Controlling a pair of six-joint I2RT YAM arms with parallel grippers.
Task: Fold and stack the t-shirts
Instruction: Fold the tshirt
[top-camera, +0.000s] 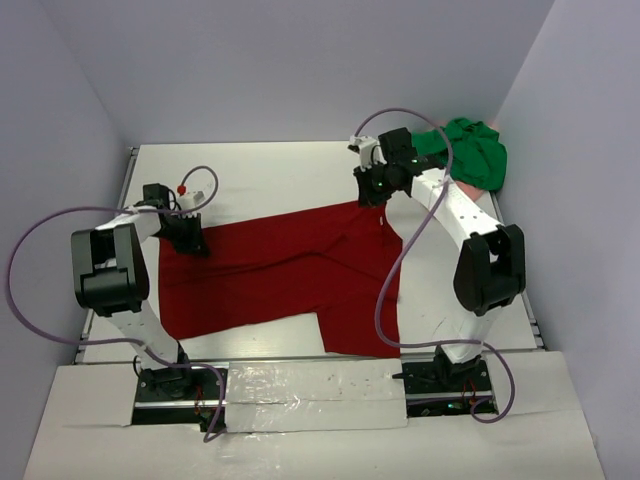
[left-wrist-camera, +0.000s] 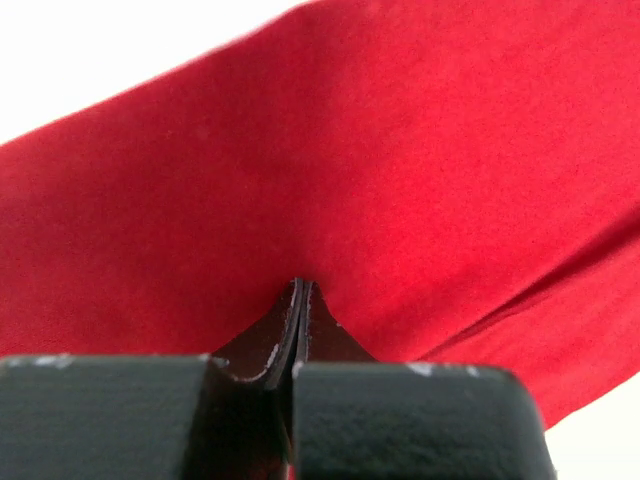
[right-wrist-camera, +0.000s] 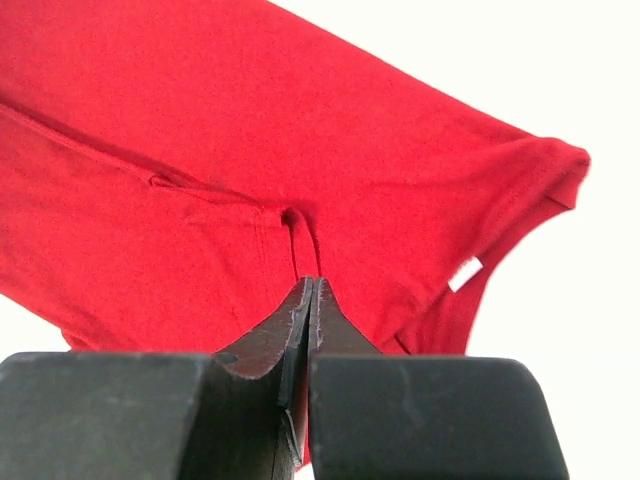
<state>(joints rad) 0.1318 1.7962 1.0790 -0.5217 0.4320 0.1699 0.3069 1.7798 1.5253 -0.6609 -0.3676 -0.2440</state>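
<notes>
Red t-shirt (top-camera: 270, 275): lying flat across the middle of the table (top-camera: 280, 170), spread out below the two grippers. One part reaches down to the near edge on the right.
Collar (right-wrist-camera: 545, 170): at the shirt's right end, with a small white label (right-wrist-camera: 465, 272) inside it.
Left gripper (left-wrist-camera: 300, 292): fingers pressed together and empty, above the red t-shirt near its left end. The cloth lies flat below the tips.
Right gripper (right-wrist-camera: 308, 290): fingers together, holding nothing, above the red cloth just beside the collar.
Green t-shirt (top-camera: 470, 150): bunched in the far right corner, apart from the red one.
Pink t-shirt (top-camera: 478, 187): only a sliver shows under the green one's near edge. It seems pale pink, but its shape cannot be told.
Cables (top-camera: 40, 260): purple, one looping beside each arm.
</notes>
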